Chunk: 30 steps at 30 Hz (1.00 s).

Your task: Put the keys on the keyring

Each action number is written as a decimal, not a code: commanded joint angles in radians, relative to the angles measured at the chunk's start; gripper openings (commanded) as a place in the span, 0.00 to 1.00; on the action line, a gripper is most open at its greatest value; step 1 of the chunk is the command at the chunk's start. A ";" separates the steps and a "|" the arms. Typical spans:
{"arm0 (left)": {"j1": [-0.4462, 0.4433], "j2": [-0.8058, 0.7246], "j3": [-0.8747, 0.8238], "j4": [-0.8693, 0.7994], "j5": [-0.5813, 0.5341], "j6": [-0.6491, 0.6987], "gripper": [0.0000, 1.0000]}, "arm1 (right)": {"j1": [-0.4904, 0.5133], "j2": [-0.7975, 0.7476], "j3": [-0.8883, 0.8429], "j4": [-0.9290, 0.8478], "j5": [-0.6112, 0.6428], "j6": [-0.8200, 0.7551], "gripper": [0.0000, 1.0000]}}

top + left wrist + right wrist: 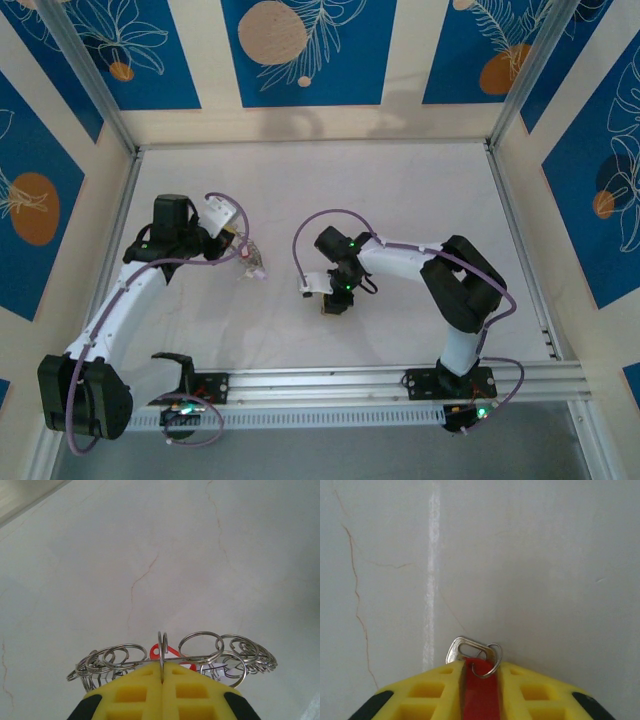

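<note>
Both grippers were clamped shut, and the coming move looked like the right one letting go of its key at the table and gripping it again. Right gripper point(480, 669): jaws closed on a red key point(480, 692), long axis running straight fwd along the fingers. Just past the tips a small split ring point(489, 666) and a silvery tab point(461, 650) stuck out, w/ bare table point(545, 555) beyond. Left gripper point(162, 674): jaws pinched tight on one wire loop of the keyring point(200, 647), which fanned crosswise right at the tips, loops spreading to both sides. A red bit point(158, 652) sat just behind the pinched loop, prob a key head, couldn't confirm. In top view the keyring point(256, 264) was at the left gripper's point(238, 250) tips, on the side facing the right gripper point(332, 300), well apart w/ table btwn. So the target lay off the right gripper's left side. Judgement: the key's ring end needs to meet a loop; alignment looks fiddly.
</note>
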 commanded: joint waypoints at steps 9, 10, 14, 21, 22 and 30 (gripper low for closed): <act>-0.007 -0.004 0.009 0.013 0.012 0.004 0.00 | -0.004 0.004 0.017 -0.022 -0.051 -0.005 0.06; -0.007 -0.004 0.009 0.013 0.013 0.005 0.00 | -0.004 0.002 0.019 -0.024 -0.063 -0.004 0.06; -0.009 -0.004 0.008 0.013 0.012 0.006 0.00 | -0.005 -0.013 0.019 -0.010 -0.108 0.022 0.14; -0.009 -0.001 0.011 0.011 0.014 0.004 0.00 | -0.005 -0.002 0.008 -0.005 -0.104 0.026 0.27; -0.010 -0.001 0.011 0.012 0.014 0.004 0.00 | -0.004 0.002 0.009 -0.005 -0.102 0.026 0.27; -0.009 -0.001 0.011 0.010 0.010 0.004 0.00 | 0.002 0.023 0.017 -0.001 -0.107 0.031 0.25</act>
